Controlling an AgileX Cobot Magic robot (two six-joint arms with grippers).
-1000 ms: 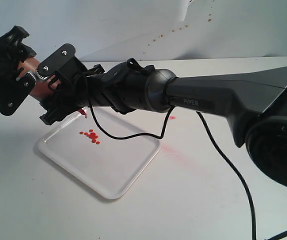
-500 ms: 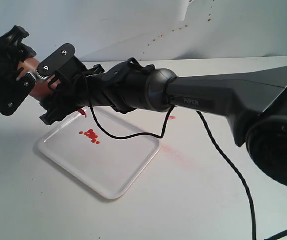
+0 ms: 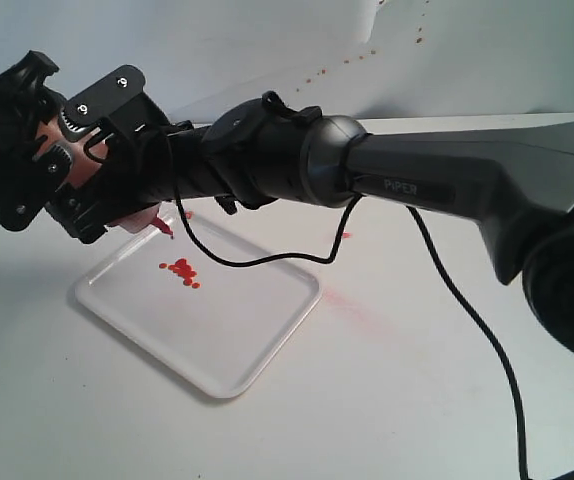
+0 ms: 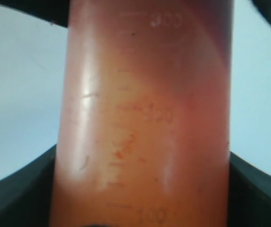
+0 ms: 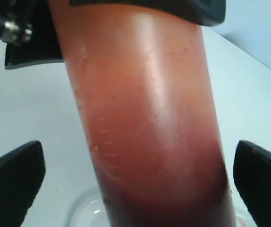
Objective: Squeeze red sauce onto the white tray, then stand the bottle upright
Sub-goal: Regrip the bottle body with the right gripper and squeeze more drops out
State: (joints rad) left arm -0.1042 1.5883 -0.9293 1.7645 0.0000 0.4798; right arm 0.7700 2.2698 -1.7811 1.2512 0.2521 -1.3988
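A: anyone see where the bottle point(image 4: 145, 118) is rn?
B: tilted over the white tray point(image 3: 227, 350), far-left corner, nozzle pointing down at it. left gripper point(image 4: 140, 189) clamped on it, right gripper point(image 5: 135, 179) spread wide, not touching
A: sauce?
B: red sauce point(image 3: 182, 270) blobs on the tray near that corner

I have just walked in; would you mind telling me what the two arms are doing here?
The left gripper holds the bottle tilted, its red nozzle pointing down near one edge of the white tray. The right gripper is around the bottle too, but its fingers stand clear of the sides, so it is not squeezing. A small cluster of red sauce drops lies on the tray. The bottle is not yet upright.
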